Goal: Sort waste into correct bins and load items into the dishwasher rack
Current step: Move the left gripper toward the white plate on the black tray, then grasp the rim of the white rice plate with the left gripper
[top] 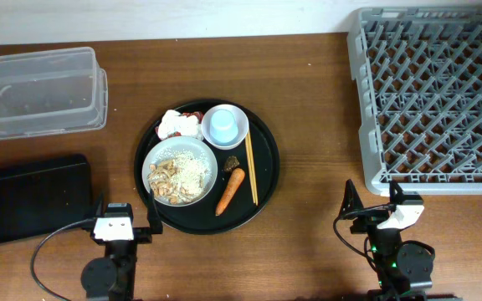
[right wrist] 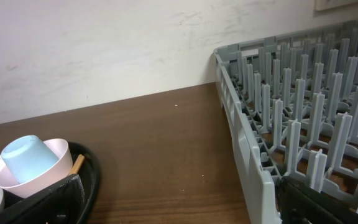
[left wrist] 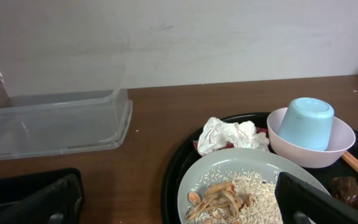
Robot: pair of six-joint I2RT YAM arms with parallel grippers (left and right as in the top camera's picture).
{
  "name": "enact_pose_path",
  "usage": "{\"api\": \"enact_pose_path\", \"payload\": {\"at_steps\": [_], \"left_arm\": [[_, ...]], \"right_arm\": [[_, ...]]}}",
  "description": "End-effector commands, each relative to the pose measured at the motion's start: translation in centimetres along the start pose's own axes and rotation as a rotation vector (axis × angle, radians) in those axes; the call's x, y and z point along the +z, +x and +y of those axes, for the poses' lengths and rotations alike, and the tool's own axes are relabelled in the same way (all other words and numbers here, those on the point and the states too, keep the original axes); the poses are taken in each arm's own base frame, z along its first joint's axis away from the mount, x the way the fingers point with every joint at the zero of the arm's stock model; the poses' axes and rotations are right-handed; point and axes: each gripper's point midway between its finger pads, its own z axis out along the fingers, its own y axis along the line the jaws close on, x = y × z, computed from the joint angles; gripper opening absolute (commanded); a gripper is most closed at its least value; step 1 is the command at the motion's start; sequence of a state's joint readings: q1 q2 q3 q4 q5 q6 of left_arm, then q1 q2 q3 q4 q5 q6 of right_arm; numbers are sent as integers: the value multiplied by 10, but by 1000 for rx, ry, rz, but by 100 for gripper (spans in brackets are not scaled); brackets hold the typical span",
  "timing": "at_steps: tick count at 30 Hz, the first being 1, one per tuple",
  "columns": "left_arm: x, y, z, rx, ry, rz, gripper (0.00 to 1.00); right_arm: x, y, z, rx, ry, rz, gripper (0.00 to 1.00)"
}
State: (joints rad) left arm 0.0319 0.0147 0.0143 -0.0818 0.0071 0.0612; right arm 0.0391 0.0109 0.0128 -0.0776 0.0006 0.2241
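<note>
Spreading under everything, the brown wooden worktop [top: 316, 125] is showing a wide bare strip between the middle and the right side. The large square light-grey plastic grid rack [top: 432, 92] is filling the far right corner, running off the picture's edge. The large round black tray [top: 266, 142] is sitting at the middle. At the left, the clear rectangular plastic tub [top: 40, 92] is lying far back and the shallow black rectangular tray [top: 32, 196] nearer, the two apart.

On the round tray, the round white plate [top: 151, 159] is carrying whitish rice-like crumbs [top: 192, 171]. Behind it the small white bowl [top: 242, 119] is holding the upturned light-blue cup [top: 221, 127], with the crumpled white tissue [top: 171, 123] and red wrapper [top: 192, 113] just left of it. The thin wooden chopsticks [top: 249, 167], orange carrot [top: 230, 191] and small dark scraps [top: 232, 163] are lying right of the plate.

The left gripper [top: 125, 213] is hovering beside the round tray's near-left rim, and the right gripper [top: 373, 199] before the rack's near-left corner. Both jaws are released wide, grasping nothing.
</note>
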Motion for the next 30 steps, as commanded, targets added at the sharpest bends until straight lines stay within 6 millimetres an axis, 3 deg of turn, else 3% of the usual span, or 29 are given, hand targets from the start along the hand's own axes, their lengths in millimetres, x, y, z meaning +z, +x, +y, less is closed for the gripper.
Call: {"api": "enact_pose_path", "payload": {"at_steps": [1,3,6,9,14,20,23,30], "left_arm": [[0,2,0,16,-5,5,99],[-1,-1,-18,-42,100,-10,100],[-15,-11,-71,-230,427,-9,99],[-30,-28,-94,-245,593,-56,99],[-44,-53,-105,-205,688,-138,99],[-46,-85,-92,-216,612,-139,99],[-42,-88,-96,-242,633,-35,99],[-4,-74,-108,-314,689,436,99]], "right_arm": [[0,3,-1,-11,7,3,98],[0,3,-1,-11,8,3,98],[0,3,-1,-11,8,3,98],[0,3,-1,-11,8,3,98],[0,3,-1,-11,8,3,98],[0,3,-1,-11,8,3,98],[0,3,-1,-11,8,3,98],[0,3,-1,-11,8,3,98]]}}
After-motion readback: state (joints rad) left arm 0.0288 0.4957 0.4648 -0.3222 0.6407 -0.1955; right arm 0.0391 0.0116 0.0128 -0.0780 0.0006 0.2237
